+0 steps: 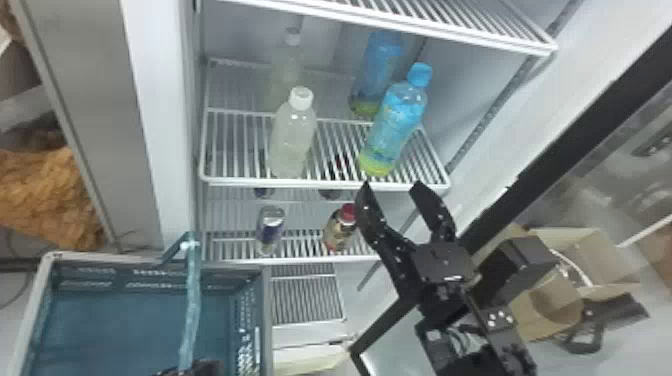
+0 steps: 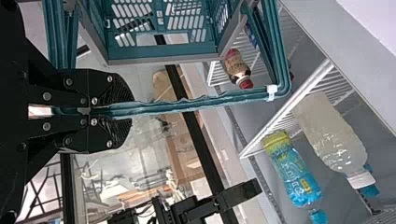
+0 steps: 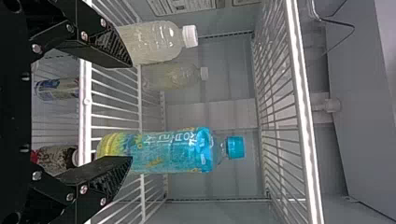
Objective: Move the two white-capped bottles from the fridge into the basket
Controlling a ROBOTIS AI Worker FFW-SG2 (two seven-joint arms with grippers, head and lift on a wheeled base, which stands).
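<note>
Closing your spread right fingers here risks catching the blue-capped bottle; the white-capped bottle stands left on the shelf. Your left fingers pinch the handle; a slip could tip the basket.

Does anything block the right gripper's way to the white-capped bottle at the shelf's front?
The blue-capped bottle stands in the right gripper's way to the white-capped bottle; it is farther right on the same shelf.
</note>
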